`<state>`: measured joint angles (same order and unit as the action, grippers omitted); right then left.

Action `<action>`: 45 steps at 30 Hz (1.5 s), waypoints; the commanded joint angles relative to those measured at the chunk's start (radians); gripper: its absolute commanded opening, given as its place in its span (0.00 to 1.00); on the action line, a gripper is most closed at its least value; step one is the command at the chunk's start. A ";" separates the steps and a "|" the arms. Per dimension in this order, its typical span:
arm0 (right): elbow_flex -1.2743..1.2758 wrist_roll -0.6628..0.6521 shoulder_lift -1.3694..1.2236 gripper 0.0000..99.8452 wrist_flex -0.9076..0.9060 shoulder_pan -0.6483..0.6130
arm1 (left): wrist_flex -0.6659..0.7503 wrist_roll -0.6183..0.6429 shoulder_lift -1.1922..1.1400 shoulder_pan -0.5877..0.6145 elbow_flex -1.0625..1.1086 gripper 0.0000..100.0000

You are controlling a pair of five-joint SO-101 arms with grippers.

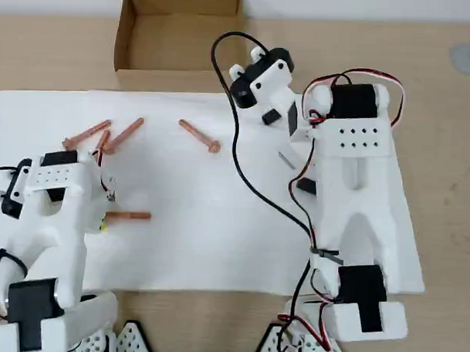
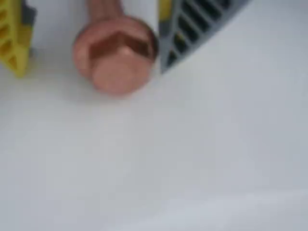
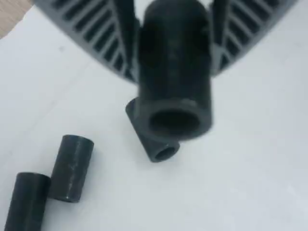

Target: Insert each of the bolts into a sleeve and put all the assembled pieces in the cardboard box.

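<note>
A copper bolt (image 2: 115,57) lies on the white sheet with its hex head toward the left wrist camera. My left gripper (image 2: 94,33) is open around it, the yellow finger (image 2: 13,38) standing clear on one side and the grey finger (image 2: 192,29) close on the other. From above, this bolt (image 1: 133,216) sticks out beside the left gripper (image 1: 104,210). My right gripper (image 3: 175,62) is shut on a black sleeve (image 3: 175,86), held just above the sheet. Three more black sleeves (image 3: 72,166) lie loose below it, one (image 3: 154,142) directly under the held one.
The open cardboard box (image 1: 126,33) stands at the table's far edge. Four more copper bolts (image 1: 199,134) lie on the white sheet (image 1: 202,237), three of them (image 1: 120,135) near the left arm. A black cable (image 1: 243,168) crosses the sheet.
</note>
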<state>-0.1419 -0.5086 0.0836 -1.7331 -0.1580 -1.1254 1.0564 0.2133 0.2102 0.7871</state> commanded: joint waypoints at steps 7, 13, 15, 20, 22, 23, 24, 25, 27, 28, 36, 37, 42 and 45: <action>-0.005 0.000 0.012 0.01 0.009 -0.013 | 0.143 -0.060 0.001 -0.087 0.095 0.18; -0.005 0.000 0.012 0.01 0.009 -0.012 | 0.143 -0.060 0.008 -0.081 0.092 0.01; -0.005 0.000 0.012 0.01 0.009 -0.012 | 0.138 -0.060 0.008 -0.081 0.072 0.01; -0.005 0.000 0.012 0.01 0.009 -0.010 | 0.089 -0.147 0.008 -0.089 -0.029 0.01; -0.005 0.000 0.012 0.01 0.009 -0.008 | 0.006 -0.186 0.008 -0.089 -0.112 0.01; -0.004 0.000 0.012 0.01 0.009 -0.008 | -0.046 -0.207 0.008 -0.089 -0.161 0.01; -0.004 0.000 0.012 0.01 0.009 -0.008 | -0.100 -0.230 0.008 -0.089 -0.215 0.01; -0.004 0.000 0.012 0.01 0.009 -0.008 | -0.152 -0.256 0.008 -0.089 -0.270 0.01; -0.004 0.000 0.012 0.01 0.009 -0.008 | -0.249 -0.321 0.008 -0.084 -0.388 0.01; -0.005 0.000 0.012 0.01 0.009 -0.008 | -0.290 -0.354 0.008 -0.081 -0.453 0.01; -0.004 0.000 0.012 0.01 0.009 -0.008 | -0.450 -0.632 0.008 -0.052 -0.810 0.01; -0.005 0.000 0.013 0.01 0.009 -0.008 | -0.446 -0.640 0.008 -0.040 -0.838 0.01; -0.150 -0.018 0.056 0.01 0.043 -0.056 | -0.359 -0.646 0.010 0.009 -0.971 0.01; -0.351 -0.094 0.120 0.01 0.046 -0.130 | -0.334 -0.646 0.010 0.006 -1.105 0.01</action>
<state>-0.2816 -0.5485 0.1097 -1.7085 -0.2209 -1.4906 0.4166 0.2071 0.2071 -0.1626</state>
